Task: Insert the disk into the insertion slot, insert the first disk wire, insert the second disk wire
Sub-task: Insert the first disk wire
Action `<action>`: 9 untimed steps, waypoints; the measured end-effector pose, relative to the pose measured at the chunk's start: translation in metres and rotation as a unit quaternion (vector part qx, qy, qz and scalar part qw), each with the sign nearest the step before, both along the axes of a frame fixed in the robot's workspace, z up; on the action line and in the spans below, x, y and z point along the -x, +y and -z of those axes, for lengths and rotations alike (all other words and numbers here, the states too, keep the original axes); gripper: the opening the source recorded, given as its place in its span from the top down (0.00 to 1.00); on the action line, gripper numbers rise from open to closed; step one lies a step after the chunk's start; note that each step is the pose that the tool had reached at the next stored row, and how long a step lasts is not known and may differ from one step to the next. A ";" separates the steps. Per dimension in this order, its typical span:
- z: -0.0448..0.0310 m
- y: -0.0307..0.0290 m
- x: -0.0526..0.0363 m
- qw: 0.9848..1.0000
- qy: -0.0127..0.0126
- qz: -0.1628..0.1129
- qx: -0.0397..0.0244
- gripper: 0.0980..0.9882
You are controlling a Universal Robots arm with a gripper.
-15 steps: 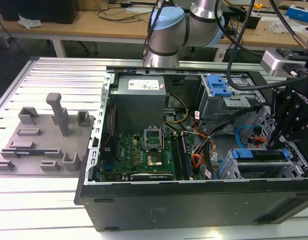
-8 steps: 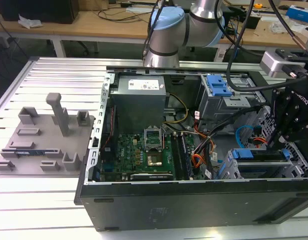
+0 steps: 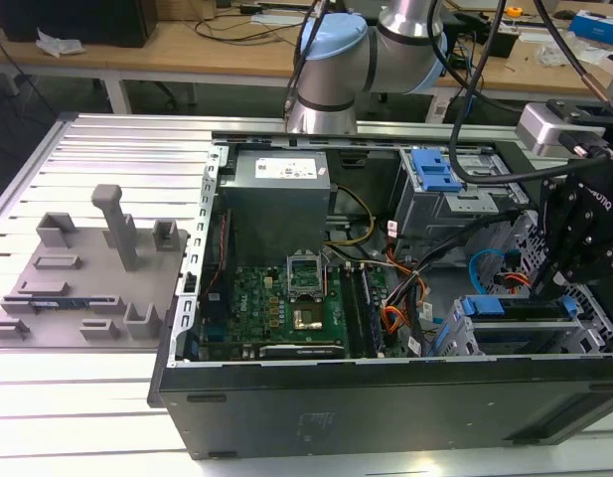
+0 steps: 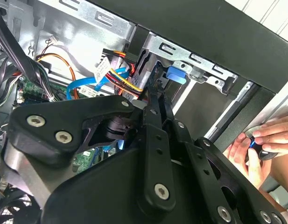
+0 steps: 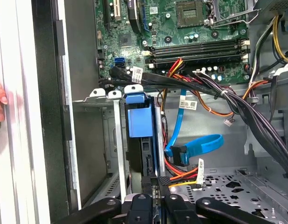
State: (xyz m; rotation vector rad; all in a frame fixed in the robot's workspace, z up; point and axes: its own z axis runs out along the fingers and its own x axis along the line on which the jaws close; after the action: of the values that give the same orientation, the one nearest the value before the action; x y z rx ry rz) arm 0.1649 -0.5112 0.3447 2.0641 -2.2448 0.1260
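The disk (image 5: 139, 123), in a blue carrier, sits inside the insertion slot (image 5: 112, 140), a low grey perforated cage at the case's front corner on the exterior view's right (image 3: 465, 338). My gripper (image 5: 155, 183) is at the disk's rear edge, fingers pinched together on the black plug of a red, yellow and black disk wire (image 5: 183, 176). A blue flat disk wire (image 5: 200, 142) hangs loose beside it, its plug (image 5: 179, 154) free. In the second wrist view the fingers (image 4: 155, 100) point at the blue carrier handle (image 4: 175, 74). The black gripper body (image 3: 579, 238) hovers over the cage.
A taller grey bay with a blue latch (image 3: 435, 171) stands behind the cage. Thick black cable bundles (image 5: 218, 95) cross above the disk, next to the motherboard (image 3: 276, 303). A person's hand (image 4: 256, 144) rests outside the case wall. A grey fixture plate (image 3: 82, 273) lies outside the case.
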 end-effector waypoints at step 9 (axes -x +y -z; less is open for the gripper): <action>0.0020 0.0000 0.0000 1.000 0.000 0.002 0.000 0.93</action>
State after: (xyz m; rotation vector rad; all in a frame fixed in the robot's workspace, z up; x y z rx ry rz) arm 0.1649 -0.5112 0.3426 2.0596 -2.2487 0.1257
